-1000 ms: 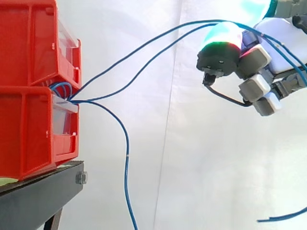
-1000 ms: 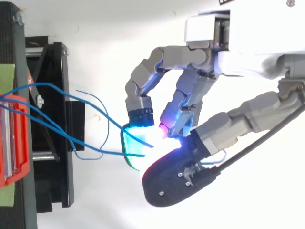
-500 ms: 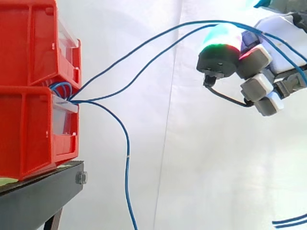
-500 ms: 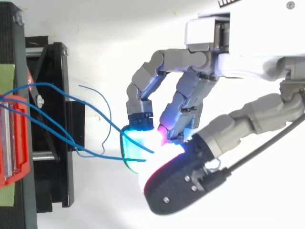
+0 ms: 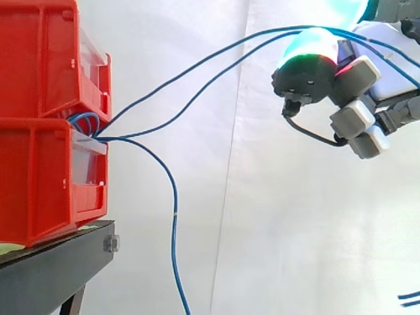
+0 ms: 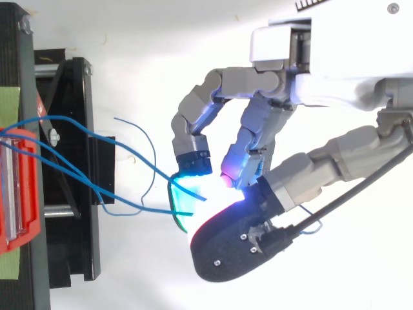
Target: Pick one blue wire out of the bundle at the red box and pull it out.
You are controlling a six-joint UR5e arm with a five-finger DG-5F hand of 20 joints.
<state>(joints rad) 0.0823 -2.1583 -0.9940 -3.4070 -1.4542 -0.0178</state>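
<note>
Fingers (image 5: 352, 117) are curled and clenched on blue wires (image 5: 282, 31). In the side view two strands rise in a slack arc from the bundle (image 5: 84, 125) at the front of the red box (image 5: 39, 177) to the glowing pads. A third strand (image 5: 174, 223) hangs loose from the bundle past the black stand (image 5: 52, 269). From above, the hand (image 6: 335, 64) sits well apart from the box, and both strands run into the pinch between pads and thumb. A free wire end (image 6: 150, 161) curls just beside them. Assessment: the grip takes two strands where one is required, so one should be shed before pulling. Draw straight away from the box along the wire's line, at a steady pace with firm pinch pressure. Risks are snagging in the bundle and the box shifting on its stand.
</note>
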